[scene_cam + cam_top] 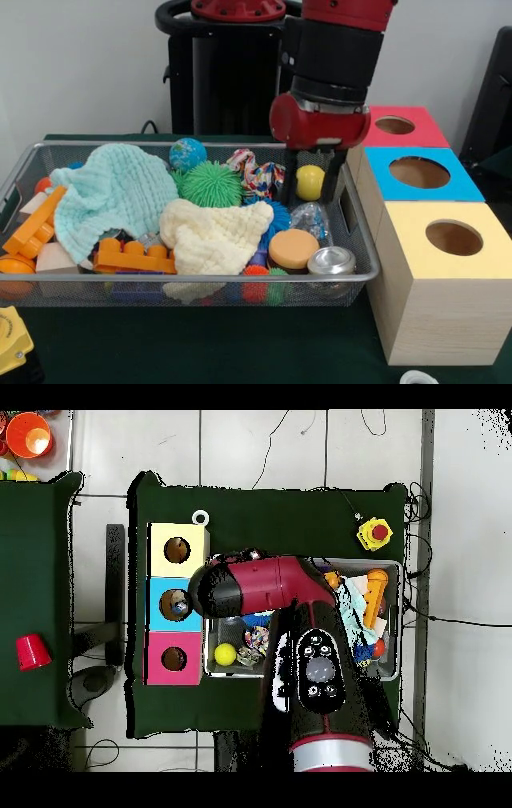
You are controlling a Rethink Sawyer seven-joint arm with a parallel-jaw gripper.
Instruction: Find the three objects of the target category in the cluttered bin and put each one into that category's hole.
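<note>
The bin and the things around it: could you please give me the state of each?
bin: cluttered with toys and cloths
gripper: above the bin, fingers open, empty
crushed bottle: lying in the bin, not grasped
blue-topped hole: open
metal can: upright in the bin's corner

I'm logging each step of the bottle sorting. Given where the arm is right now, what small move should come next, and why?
Probably a short shift toward the crushed clear bottle, then a descent. The claw hangs above the bin's end by the boxes, beside the yellow ball, with the bottle just in front of it, next to the metal can. The blue hole is close by.
</note>
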